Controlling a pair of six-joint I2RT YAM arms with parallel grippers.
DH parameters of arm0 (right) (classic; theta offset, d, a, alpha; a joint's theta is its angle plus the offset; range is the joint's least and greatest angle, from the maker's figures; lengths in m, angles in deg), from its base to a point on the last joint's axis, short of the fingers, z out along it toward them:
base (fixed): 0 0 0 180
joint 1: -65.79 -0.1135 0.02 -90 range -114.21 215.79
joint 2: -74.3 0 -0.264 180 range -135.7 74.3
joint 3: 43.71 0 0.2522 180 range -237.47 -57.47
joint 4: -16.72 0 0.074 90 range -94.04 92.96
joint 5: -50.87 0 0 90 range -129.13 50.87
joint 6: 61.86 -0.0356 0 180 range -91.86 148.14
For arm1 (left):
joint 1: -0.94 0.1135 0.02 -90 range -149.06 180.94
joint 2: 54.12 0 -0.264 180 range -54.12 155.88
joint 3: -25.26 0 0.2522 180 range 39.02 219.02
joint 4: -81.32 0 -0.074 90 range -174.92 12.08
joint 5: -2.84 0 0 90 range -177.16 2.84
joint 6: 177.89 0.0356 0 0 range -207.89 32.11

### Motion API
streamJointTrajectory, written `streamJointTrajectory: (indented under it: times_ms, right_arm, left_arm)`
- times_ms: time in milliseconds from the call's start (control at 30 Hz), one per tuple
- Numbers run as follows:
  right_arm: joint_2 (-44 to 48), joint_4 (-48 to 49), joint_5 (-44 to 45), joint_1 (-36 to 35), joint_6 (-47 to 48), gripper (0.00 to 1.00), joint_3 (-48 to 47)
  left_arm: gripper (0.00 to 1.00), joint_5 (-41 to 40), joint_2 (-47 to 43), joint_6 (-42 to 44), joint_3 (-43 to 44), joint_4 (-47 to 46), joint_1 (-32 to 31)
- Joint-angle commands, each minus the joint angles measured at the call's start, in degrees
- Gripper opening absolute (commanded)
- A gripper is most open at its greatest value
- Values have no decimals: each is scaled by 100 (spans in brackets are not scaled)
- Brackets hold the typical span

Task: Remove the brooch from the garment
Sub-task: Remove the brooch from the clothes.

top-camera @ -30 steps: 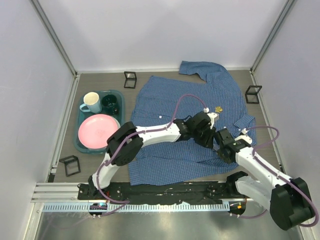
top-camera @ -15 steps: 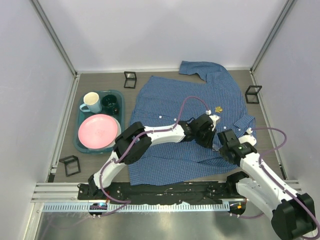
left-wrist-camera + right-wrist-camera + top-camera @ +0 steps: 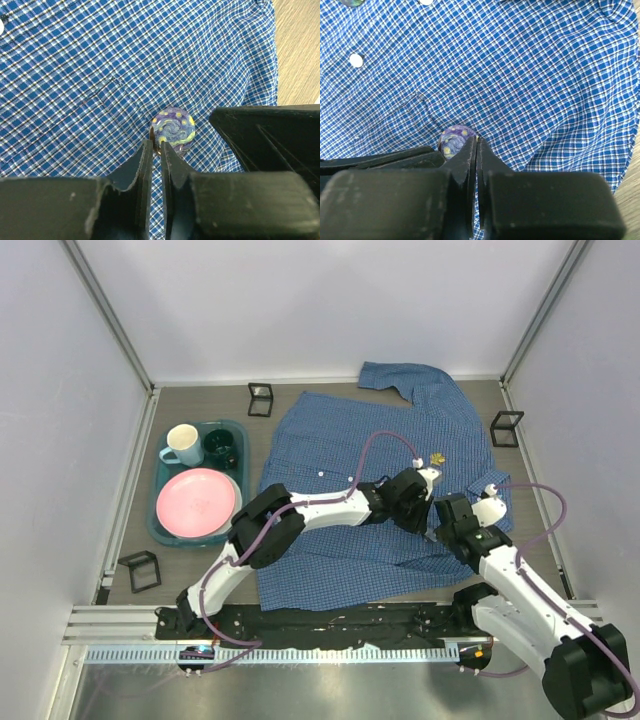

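Left wrist view: brooch (image 3: 173, 129), round with a swirly blue-and-yellow face, sits on the garment (image 3: 90, 60) just beside a pocket seam, near the shirt's edge where the table (image 3: 300, 45) shows. Left gripper (image 3: 156, 145) jaws are clenched to a thin slit, tips touching the brooch's lower-left rim. Cannot tell if they nip the rim, the cloth, or nothing. Right wrist view: right gripper (image 3: 476, 141) jaws are likewise pressed nearly together, tips against the other side of the brooch. Top external view: both wrists crowd one spot on the shirt's right half, and the brooch is partly visible between them.

Risks, my read:
- Both jaws are closed beside the brooch, not around it, so a pull now likely slips off the rim and gets nothing.
- If cloth is what's pinched, lifting drags the shirt up with the pin not undone, and may tear the weave.
- Two grippers this close may knock each other, or shove the brooch sideways and bunch fabric over it.
- The fastening on the back is not visible, so a straight yank may be the wrong direction.

One side needs to pin the cloth down while the other takes the brooch.
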Motion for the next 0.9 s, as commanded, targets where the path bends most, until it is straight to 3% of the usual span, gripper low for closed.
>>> streamJointTrajectory:
  times_ms: [0, 367, 567, 867]
  right_arm:
    - [-166, 504, 119, 28, 196, 4, 146]
    - [-632, 575, 163, 28, 169, 3, 137]
    - [-738, 874, -240, 37, 389, 3, 181]
    - [8, 1278, -724, 28, 600, 3, 392]
  left_arm:
    - [14, -218, 75, 57, 154, -69, 7]
    - [7, -349, 127, 83, 128, 89, 7]
    - [3, -394, 127, 92, 101, 116, 7]
    - [1, -385, 101, 40, 93, 98, 7]
